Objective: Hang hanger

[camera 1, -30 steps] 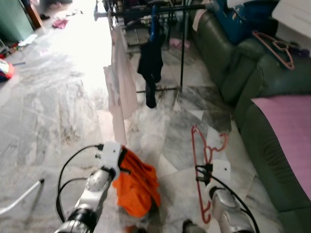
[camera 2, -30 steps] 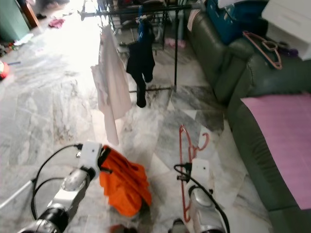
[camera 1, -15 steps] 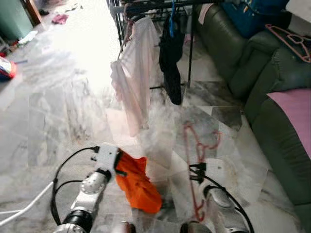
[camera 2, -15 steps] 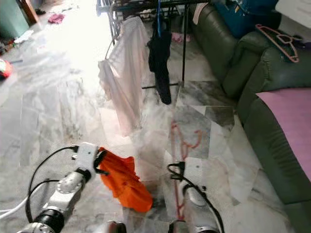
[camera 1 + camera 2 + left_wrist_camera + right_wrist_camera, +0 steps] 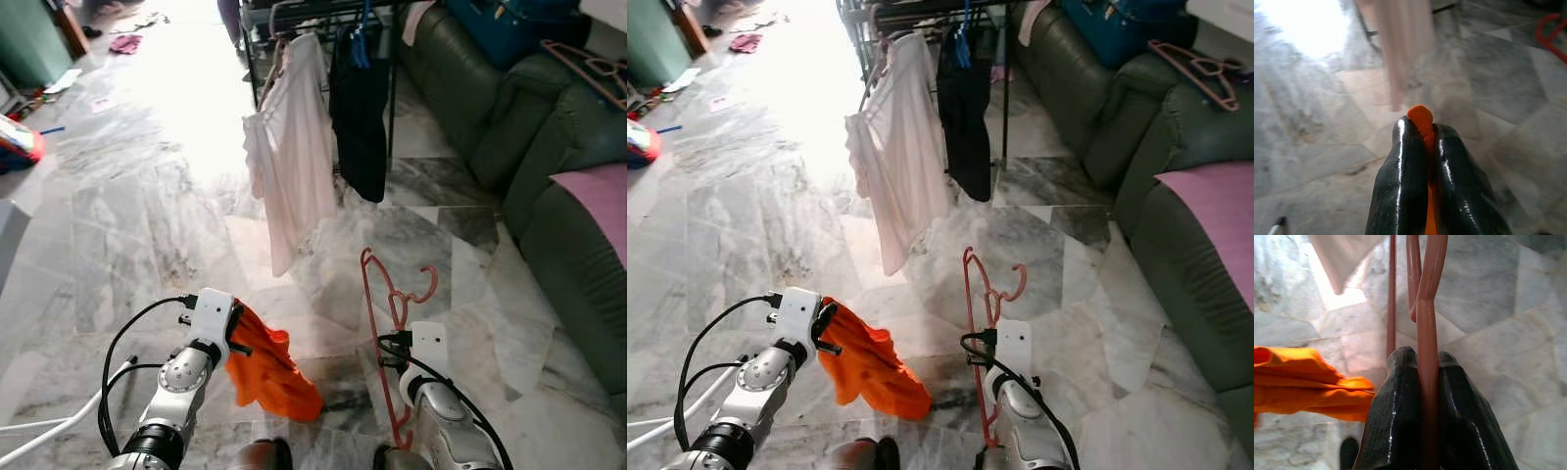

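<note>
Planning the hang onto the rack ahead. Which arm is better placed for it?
Right, probably: the right gripper already clamps the red hanger, facing the clothes rack; the left gripper is occupied with the orange garment.

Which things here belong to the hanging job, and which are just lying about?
Job:
- red plastic hanger, gripped by right claw
- orange cloth, gripped by left claw
- black clothes rack

Lying about:
- green leather sofa
- pink hanger on it

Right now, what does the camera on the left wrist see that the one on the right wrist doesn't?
Left wrist view alone: the left gripper shut on a fold of orange cloth, and the blurred foot of the clothes rack. Right wrist view alone: the right gripper clamped on the red hanger. Both share the orange cloth, the pale hanging shirt and the marble floor.
</note>
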You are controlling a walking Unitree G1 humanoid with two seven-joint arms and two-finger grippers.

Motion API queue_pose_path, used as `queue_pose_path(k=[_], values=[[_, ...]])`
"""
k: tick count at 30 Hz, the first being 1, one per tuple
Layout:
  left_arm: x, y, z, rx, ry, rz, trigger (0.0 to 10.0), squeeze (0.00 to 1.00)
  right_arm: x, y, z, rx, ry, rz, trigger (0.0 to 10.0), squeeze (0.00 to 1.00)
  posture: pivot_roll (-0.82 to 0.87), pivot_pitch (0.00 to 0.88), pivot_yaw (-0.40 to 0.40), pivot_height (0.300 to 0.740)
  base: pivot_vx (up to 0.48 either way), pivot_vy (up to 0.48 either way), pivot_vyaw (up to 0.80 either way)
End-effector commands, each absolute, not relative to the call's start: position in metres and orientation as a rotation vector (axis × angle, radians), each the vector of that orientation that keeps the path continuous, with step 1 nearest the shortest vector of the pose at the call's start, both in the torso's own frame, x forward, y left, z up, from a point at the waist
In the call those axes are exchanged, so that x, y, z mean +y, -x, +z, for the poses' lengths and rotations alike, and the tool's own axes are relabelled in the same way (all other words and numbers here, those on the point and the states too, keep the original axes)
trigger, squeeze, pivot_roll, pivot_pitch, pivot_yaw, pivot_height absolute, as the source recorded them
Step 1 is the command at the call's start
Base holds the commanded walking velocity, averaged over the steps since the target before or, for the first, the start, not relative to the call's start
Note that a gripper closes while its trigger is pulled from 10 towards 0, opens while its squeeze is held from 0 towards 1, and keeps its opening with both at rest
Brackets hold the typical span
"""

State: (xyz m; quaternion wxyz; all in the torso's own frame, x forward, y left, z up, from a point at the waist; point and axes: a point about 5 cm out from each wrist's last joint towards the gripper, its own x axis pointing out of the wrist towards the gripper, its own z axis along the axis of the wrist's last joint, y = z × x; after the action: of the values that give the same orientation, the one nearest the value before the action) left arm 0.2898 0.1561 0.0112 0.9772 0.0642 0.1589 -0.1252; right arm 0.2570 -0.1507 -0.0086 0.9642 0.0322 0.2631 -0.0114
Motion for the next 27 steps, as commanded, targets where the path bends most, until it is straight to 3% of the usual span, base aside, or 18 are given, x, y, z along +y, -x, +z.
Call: queue_pose_path(k=[1,13,17,19,21,27], values=[[0.156,-0.291,0.014,0.299,-0.144,-0.273,10.0,0.0,-0.152,-0.253,-0.011,0.543,-0.031,-0.008,10.0,0.0,-0.09,0.18,0.067,0.74,0.0,0.0,0.0],[0.15,-0.295,0.019,0.277,-0.141,-0.298,10.0,0.0,-0.149,-0.257,-0.006,0.486,0.039,0.021,10.0,0.0,-0.09,0.178,0.076,0.74,0.0,0.0,0.0],[0.144,-0.298,0.026,0.231,-0.107,-0.349,10.0,0.0,-0.145,-0.256,-0.003,0.453,0.099,0.078,10.0,0.0,-0.09,0.188,0.076,0.74,0.0,0.0,0.0],[0.137,-0.301,0.034,0.177,-0.177,-0.422,10.0,0.0,-0.145,-0.257,0.001,0.425,0.104,0.104,10.0,0.0,-0.09,0.197,0.072,0.74,0.0,0.0,0.0],[0.128,-0.313,0.053,0.09,-0.219,-0.501,10.0,0.0,-0.154,-0.26,0.015,0.33,0.203,0.208,10.0,0.0,-0.09,0.207,0.075,0.74,0.0,0.0,0.0],[0.124,-0.332,0.084,-0.021,-0.357,-0.607,10.0,0.0,-0.192,-0.263,0.035,0.283,0.253,0.275,10.0,0.0,-0.09,0.214,0.076,0.74,0.0,0.0,0.0]])
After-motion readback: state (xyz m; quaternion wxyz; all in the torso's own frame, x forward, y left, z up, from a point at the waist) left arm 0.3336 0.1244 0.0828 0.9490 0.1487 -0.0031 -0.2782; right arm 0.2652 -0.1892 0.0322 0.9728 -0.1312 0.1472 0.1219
